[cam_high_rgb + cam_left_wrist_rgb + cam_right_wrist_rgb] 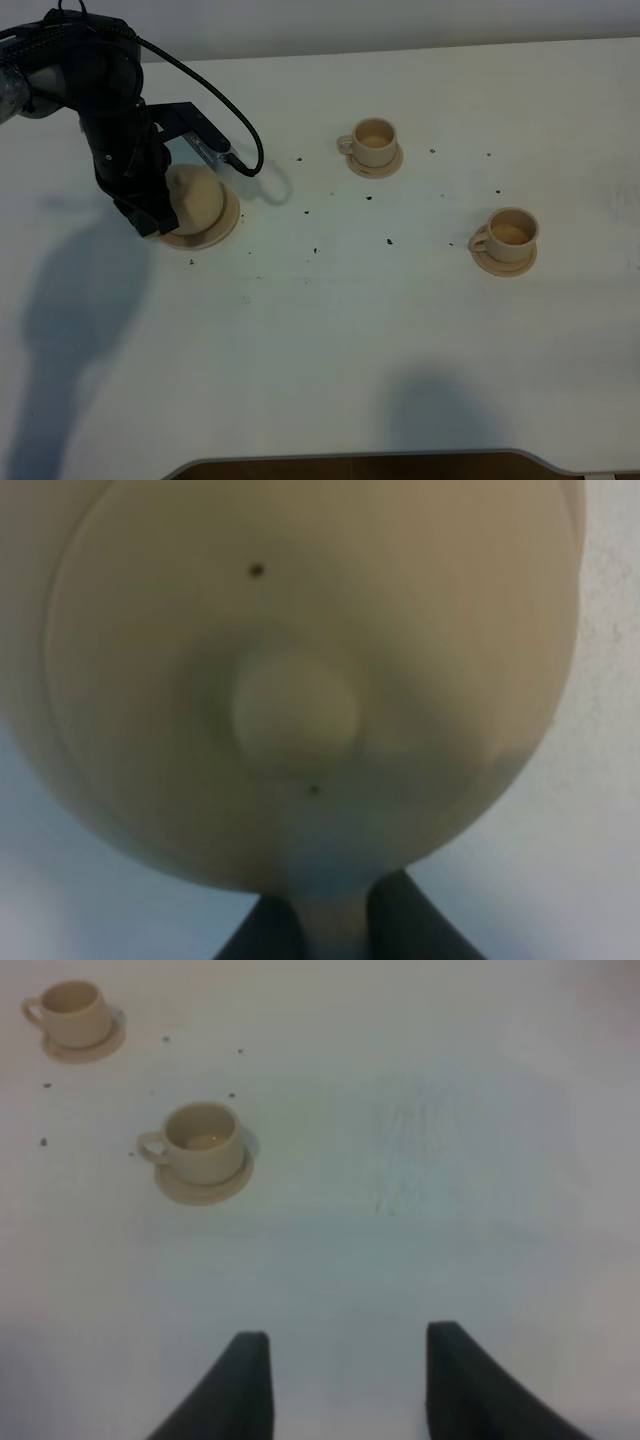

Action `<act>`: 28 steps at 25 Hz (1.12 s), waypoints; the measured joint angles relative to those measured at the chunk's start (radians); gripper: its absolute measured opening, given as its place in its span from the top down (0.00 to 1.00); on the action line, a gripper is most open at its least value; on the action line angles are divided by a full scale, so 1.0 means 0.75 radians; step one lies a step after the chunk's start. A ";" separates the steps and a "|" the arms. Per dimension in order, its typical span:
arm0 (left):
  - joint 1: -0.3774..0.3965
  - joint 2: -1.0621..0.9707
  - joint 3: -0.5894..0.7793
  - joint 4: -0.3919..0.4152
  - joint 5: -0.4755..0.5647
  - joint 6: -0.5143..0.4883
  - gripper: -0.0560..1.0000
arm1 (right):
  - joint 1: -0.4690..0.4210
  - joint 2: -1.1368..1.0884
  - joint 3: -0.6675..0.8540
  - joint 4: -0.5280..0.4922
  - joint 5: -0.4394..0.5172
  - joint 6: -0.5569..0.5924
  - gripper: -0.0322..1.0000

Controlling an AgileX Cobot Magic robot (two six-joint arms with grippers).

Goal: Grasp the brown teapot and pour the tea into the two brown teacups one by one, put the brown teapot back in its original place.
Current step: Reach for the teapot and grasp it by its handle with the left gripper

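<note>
White tabletop [400, 350], scattered dark specks [389, 241], soft shadows [70, 320], pale wall [400, 20] behind

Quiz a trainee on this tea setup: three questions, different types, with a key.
1. True or false: the brown teapot is tipped over a cup.
2. Which cup sits closer to the teapot: the far teacup or the near teacup?
3. The right gripper is: A open, with nothing between its fingers; B shut on a cup; C shut on the teapot.
Key: 1 false; 2 the far teacup; 3 A.

The brown teapot [200, 194] and two brown teacups [375, 142] [511, 233] look matt tan clay; the tabletop [330, 340] is smooth, matt white.
</note>
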 joint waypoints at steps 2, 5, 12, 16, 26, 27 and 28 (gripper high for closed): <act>0.000 0.000 0.000 -0.006 0.009 0.000 0.70 | 0.000 0.000 0.000 0.000 0.000 0.000 0.60; 0.000 0.002 0.000 -0.010 0.020 0.000 0.61 | 0.000 0.000 0.000 0.000 0.000 0.000 0.60; 0.000 0.002 0.000 0.033 0.042 -0.004 0.54 | -0.001 0.000 0.000 0.000 0.000 0.000 0.60; 0.000 0.002 -0.002 0.061 0.044 -0.019 0.54 | -0.001 0.000 0.000 0.000 0.000 0.000 0.60; -0.015 0.002 -0.110 0.053 0.113 -0.080 0.54 | -0.001 0.000 0.000 0.000 0.000 0.000 0.60; -0.018 0.002 -0.110 0.051 0.119 -0.085 0.54 | -0.001 0.000 0.000 0.000 0.000 0.000 0.60; -0.020 0.002 -0.110 0.051 0.119 -0.089 0.54 | -0.001 0.000 0.000 0.000 0.000 0.000 0.60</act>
